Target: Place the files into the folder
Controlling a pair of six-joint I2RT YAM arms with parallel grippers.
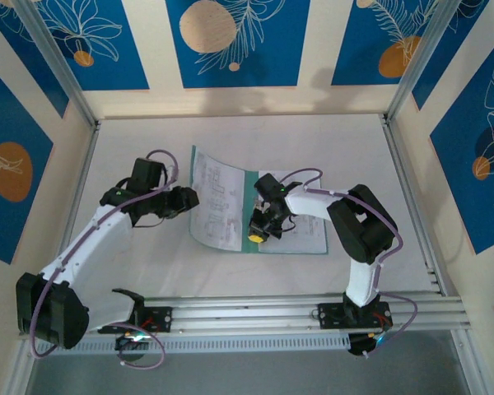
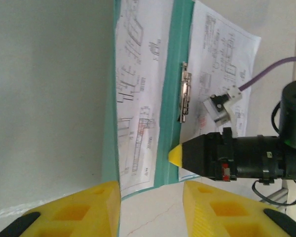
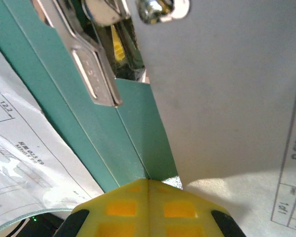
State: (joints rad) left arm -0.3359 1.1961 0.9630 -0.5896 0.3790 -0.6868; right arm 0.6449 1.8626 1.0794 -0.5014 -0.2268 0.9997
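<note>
Yellow fingers of the left gripper are held apart astride the open folder's cover edge, left of the metal clip; nothing is clamped yet. Just beside the clip's near end, the right gripper is pressed shut onto the teal fold. Printed white sheets are seen either side of the clip (thin, limp, easily creased); they are judged best taken together with the stiffer card cover.

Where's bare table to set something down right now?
Bare: the table strip between the folder and the back wall, and the far right corner. Crowded: the middle, with the left gripper at the folder's left edge, the right gripper on it.
</note>
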